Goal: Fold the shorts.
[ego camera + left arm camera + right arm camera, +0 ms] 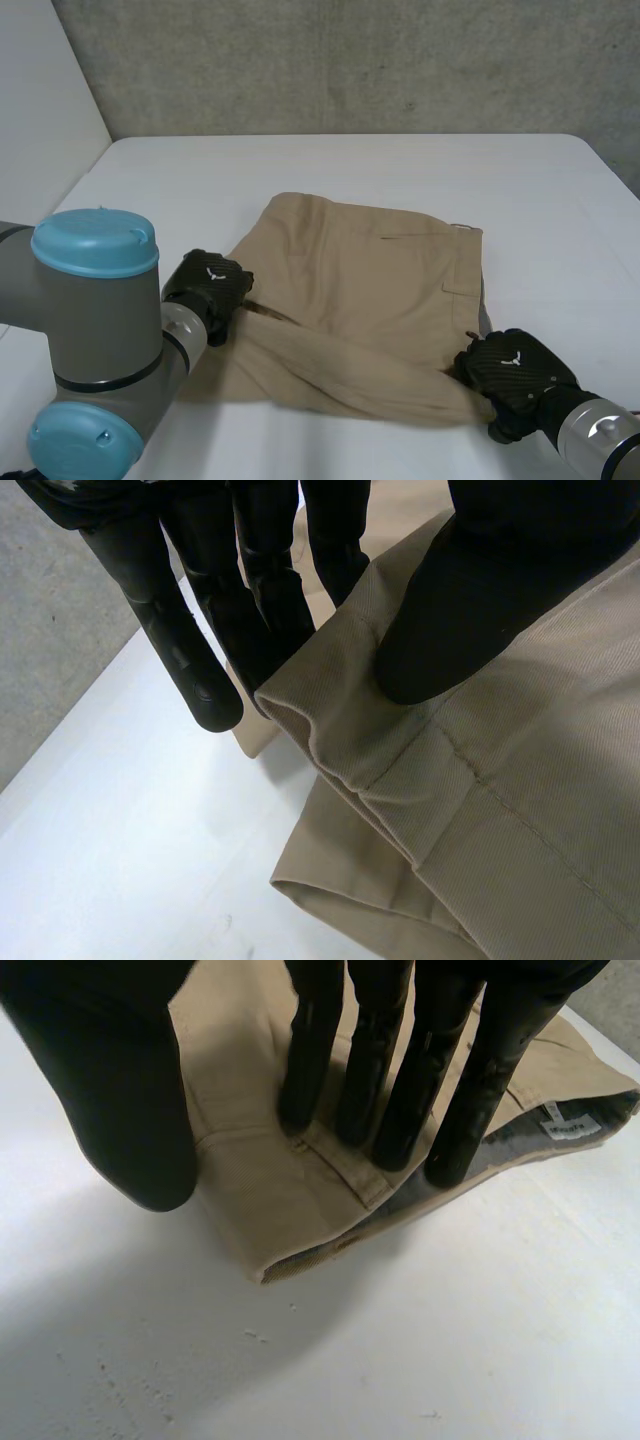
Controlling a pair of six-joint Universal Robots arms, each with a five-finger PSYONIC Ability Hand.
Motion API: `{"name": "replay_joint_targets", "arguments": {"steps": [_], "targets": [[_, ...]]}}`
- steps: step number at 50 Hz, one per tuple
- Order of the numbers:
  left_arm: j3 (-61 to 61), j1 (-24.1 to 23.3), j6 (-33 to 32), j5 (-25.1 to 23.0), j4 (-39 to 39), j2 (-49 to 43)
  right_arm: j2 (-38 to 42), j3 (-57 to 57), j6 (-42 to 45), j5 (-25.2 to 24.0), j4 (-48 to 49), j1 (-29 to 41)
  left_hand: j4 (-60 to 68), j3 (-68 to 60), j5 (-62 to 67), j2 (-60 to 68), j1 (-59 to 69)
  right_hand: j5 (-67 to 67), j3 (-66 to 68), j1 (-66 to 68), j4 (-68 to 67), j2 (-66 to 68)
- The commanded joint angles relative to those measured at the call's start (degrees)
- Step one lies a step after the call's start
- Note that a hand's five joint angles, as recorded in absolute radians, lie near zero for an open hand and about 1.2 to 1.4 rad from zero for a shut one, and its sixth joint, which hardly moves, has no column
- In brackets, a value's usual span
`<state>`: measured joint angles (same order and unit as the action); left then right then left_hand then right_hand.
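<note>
Tan shorts [370, 290] lie partly folded in the middle of the white table [350, 165], with a long fold rolled along their near edge. My left hand [208, 285] is at the left end of that fold. In the left wrist view its thumb [460, 600] presses on top of the stitched hem [400, 770] and its fingers [190, 650] lie behind it, pinching the cloth. My right hand [515, 372] is at the near right corner. There its straight fingers [400, 1090] rest on the waistband [270, 1200], and its thumb [130, 1110] stands apart beside the cloth edge.
A white label [565, 1128] shows inside the grey-lined waistband beyond my right fingertips. Bare table lies all round the shorts. A concrete wall [350, 60] rises behind the far edge. My left arm's big grey joint [95, 330] stands at the near left.
</note>
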<state>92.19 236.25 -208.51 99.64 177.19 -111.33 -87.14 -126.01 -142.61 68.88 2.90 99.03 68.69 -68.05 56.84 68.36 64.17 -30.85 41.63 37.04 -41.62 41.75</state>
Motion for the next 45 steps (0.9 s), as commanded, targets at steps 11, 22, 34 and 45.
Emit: {"name": "replay_joint_targets", "arguments": {"steps": [11,22,34,45], "targets": [[8.1,-0.6,-1.0,-0.9,-13.2,12.7,-14.3,7.4,15.2,-0.1,-22.5,-0.5,11.3,-12.0,13.2,11.6,15.8,-39.1,38.4,43.0,-38.4,38.3],[12.0,-0.6,-11.7,-4.0,-14.5,17.3,-6.6,9.5,25.1,-0.1,-31.4,-4.7,11.3,-12.0,13.2,11.6,15.8,-39.1,38.4,43.0,-38.4,38.3],[-5.5,-0.6,-11.9,-0.7,5.4,-1.3,5.0,20.2,11.2,3.5,-15.6,-2.3,11.3,-12.0,13.2,11.6,15.8,-39.1,38.4,43.0,-38.4,38.3],[-23.3,-0.5,-12.5,-1.2,20.5,-18.6,13.0,28.9,7.5,11.2,2.9,2.7,11.3,-12.0,13.2,11.6,15.8,-39.1,38.4,43.0,-38.4,38.3]]}}
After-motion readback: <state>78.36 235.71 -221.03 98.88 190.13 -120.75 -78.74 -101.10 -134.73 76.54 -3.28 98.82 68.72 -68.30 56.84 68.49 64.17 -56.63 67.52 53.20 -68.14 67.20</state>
